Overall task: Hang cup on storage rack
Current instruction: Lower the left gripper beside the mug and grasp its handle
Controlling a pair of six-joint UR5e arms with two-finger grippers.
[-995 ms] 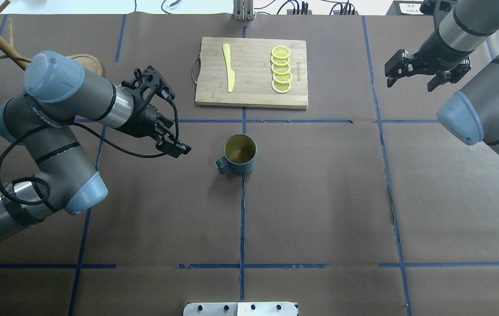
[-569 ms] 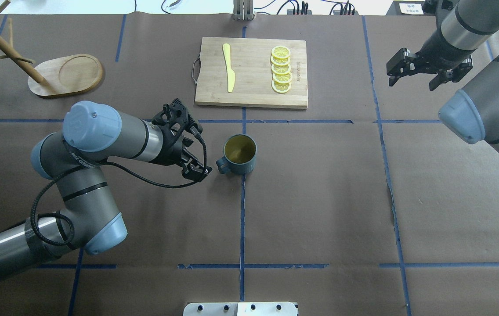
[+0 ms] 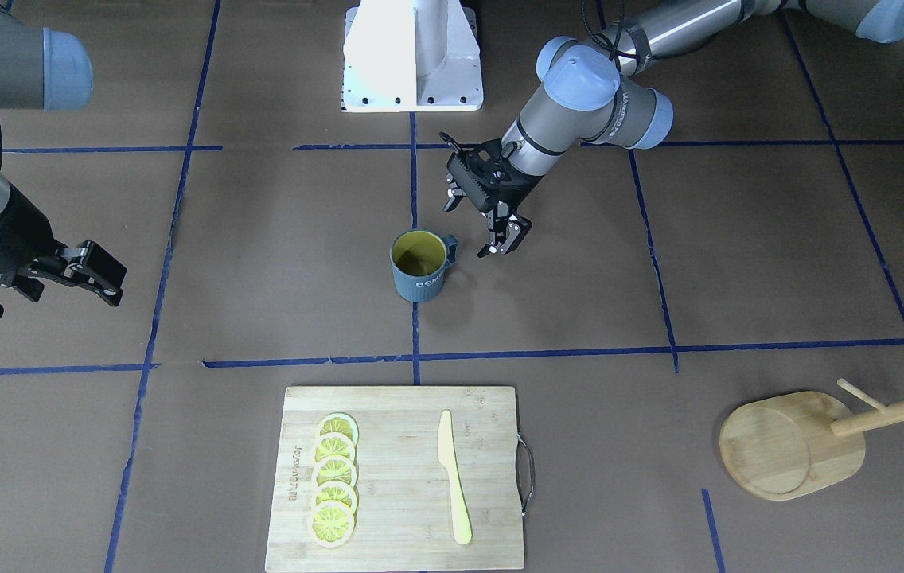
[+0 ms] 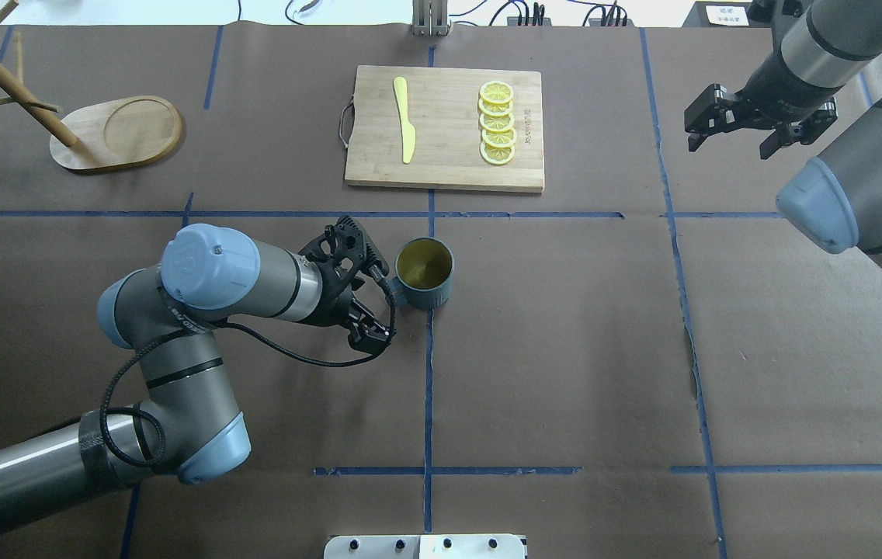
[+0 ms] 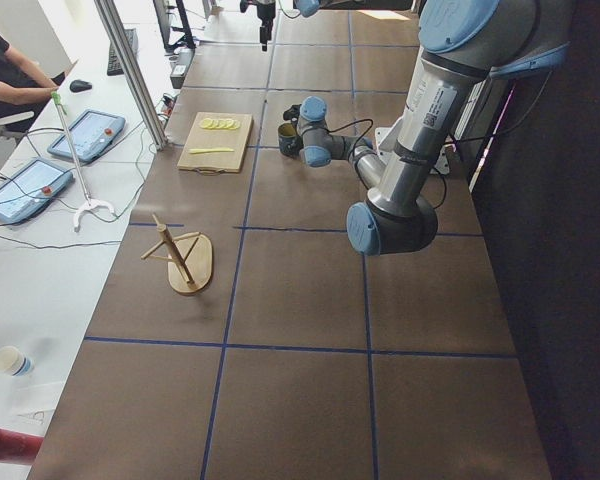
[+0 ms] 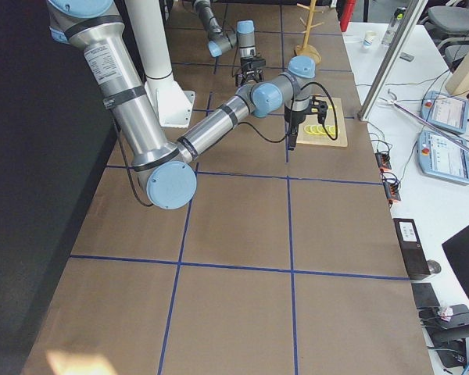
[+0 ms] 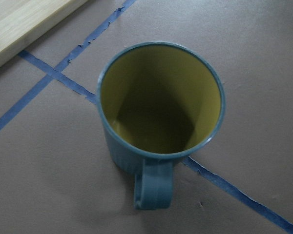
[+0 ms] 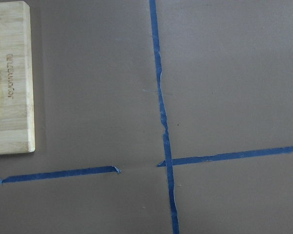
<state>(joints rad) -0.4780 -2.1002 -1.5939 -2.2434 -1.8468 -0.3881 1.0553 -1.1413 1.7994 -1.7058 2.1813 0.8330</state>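
**Left gripper low beside the cup's handle, right arm parked wide**

My left arm is folded at the elbow with the forearm low across the table and the wrist angled down. The left gripper hangs just beside the cup's handle, not touching it, its jaws wide open with nothing between them. My right arm is raised at the far side, and the right gripper is spread wide and holds nothing.

The cup stands upright on the brown paper just ahead of the left gripper, handle turned toward it. On the left wrist camera I look straight into it and see its yellow-green wall and floor. The storage rack stands well away from the left gripper, beyond the arm's elbow and near the table's corner, none of its pegs bearing anything. Past the cup from the left gripper lies a cutting board carrying a row of five lemon slices and a pale yellow knife.
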